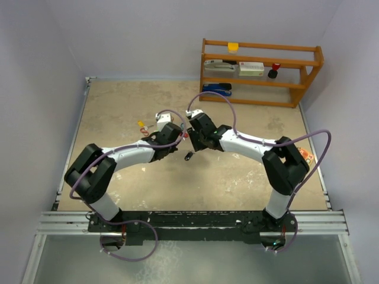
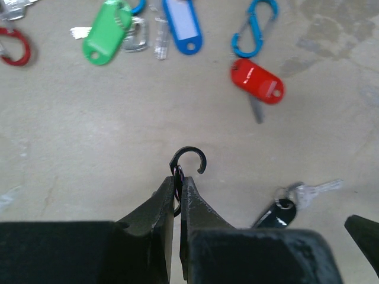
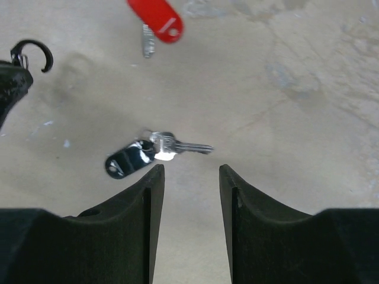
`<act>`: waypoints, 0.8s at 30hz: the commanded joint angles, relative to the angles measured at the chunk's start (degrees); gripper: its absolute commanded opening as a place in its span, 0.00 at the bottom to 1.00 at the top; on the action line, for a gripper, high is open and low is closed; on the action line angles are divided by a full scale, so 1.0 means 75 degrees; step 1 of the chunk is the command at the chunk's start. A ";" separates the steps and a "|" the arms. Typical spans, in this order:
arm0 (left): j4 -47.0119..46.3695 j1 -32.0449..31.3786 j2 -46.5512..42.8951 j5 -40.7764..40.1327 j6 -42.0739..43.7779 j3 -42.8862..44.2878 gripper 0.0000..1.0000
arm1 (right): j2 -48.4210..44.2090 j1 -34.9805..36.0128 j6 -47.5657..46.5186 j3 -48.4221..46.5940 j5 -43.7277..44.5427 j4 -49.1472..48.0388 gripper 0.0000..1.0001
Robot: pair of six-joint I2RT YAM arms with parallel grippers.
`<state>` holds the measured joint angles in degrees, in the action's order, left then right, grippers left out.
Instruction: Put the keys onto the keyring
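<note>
My left gripper (image 2: pixel 179 177) is shut on the black hooked keyring (image 2: pixel 190 156), whose open hook sticks out past the fingertips; the keyring (image 3: pixel 35 50) also shows at the left edge of the right wrist view. A black fob with a silver key (image 3: pixel 151 151) lies flat on the table just beyond my right gripper (image 3: pixel 190 168), which is open with nothing between its fingers. A red-tagged key (image 2: pixel 256 81), a green-tagged key (image 2: pixel 106 32) and a blue-tagged key (image 2: pixel 182 25) lie farther off. In the top view both grippers meet mid-table, with the fob (image 1: pixel 188 156) just below them.
A blue S-clip (image 2: pixel 254 26) and a red clip (image 2: pixel 15 47) lie among the tagged keys. A yellow-tagged key (image 1: pixel 141 124) sits behind the left arm. A wooden shelf (image 1: pixel 260 71) with small items stands at the back right against the wall.
</note>
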<state>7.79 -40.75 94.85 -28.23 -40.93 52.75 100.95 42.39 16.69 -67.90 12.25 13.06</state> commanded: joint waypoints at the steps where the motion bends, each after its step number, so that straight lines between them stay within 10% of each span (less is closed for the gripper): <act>1: -0.0359 0.0818 -0.0775 0.0750 -0.0097 -0.0471 0.00 | 0.0245 0.0389 -0.0306 -0.0523 -0.0042 -0.0084 0.45; 24: -0.0400 0.2344 -0.2067 0.1654 -0.0139 -0.1236 0.00 | 0.1374 0.0711 -0.0409 -0.1187 -0.0230 0.0005 0.37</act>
<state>6.92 -23.79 81.52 -17.26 -41.36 43.77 111.04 47.27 14.33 -74.39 10.74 12.95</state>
